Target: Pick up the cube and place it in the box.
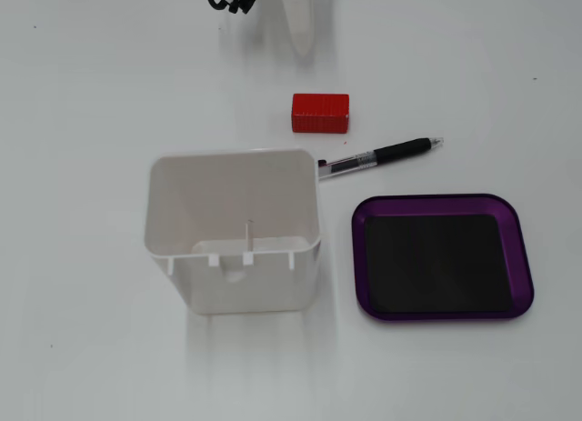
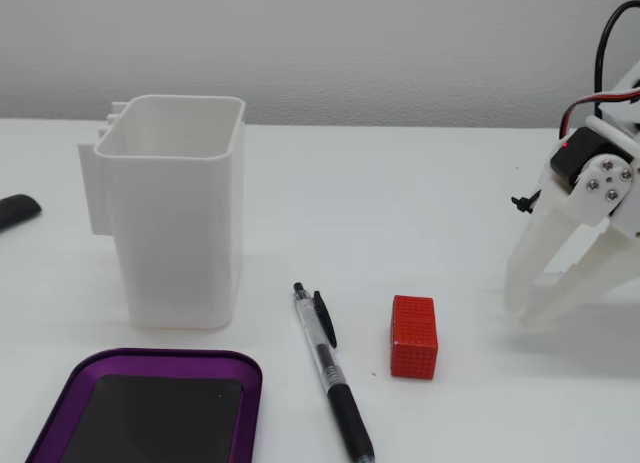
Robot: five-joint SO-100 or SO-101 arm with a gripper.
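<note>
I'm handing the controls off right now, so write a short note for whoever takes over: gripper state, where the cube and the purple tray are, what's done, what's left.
Gripper: open, empty, tips down near the table, off to the cube's right in the side fixed view.
Cube: on the table, untouched, beside the pen.
Purple tray: empty, next to the white container.
Done: nothing yet.
Left: reach the cube, grasp, lift, carry over the pen, release in the white container.

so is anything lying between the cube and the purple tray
Yes: the pen lies across the table between the cube and the purple tray. It lies flat, so lifting the cube over it should work. The white container sits off to one side.
</note>
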